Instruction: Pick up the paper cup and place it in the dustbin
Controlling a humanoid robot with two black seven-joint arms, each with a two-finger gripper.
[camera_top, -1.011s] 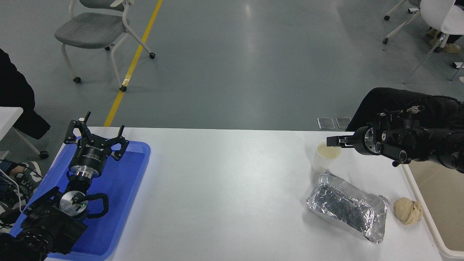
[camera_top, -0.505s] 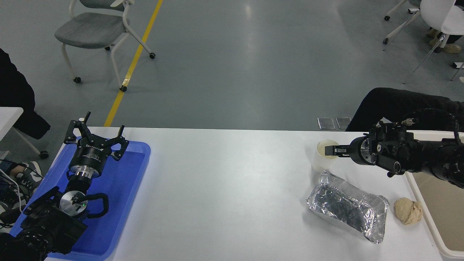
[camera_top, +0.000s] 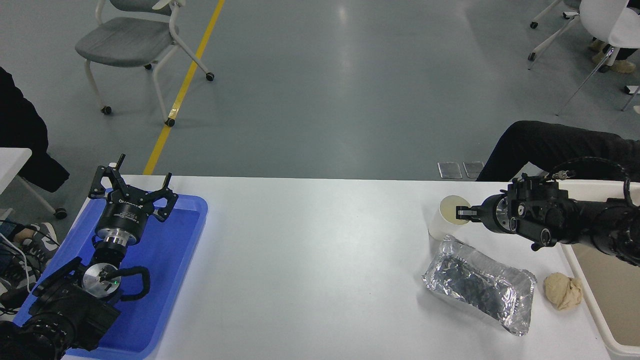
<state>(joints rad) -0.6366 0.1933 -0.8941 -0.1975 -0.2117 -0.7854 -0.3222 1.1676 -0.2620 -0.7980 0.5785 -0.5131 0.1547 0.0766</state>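
Since a second ago your right gripper has dropped onto the smooth tapered paper cup, which now tilts; its jaws look pinched on the rolled rim, crinkled foil container below them.

Bright, even overhead light; sharp picture.
The grey floor shows pale ceiling-light glare streaks; the white table is nearly blown out, shadows soft and short, and the foil container glints.

crumpled foil container beside brown paper ball on white table; blue tray far left.
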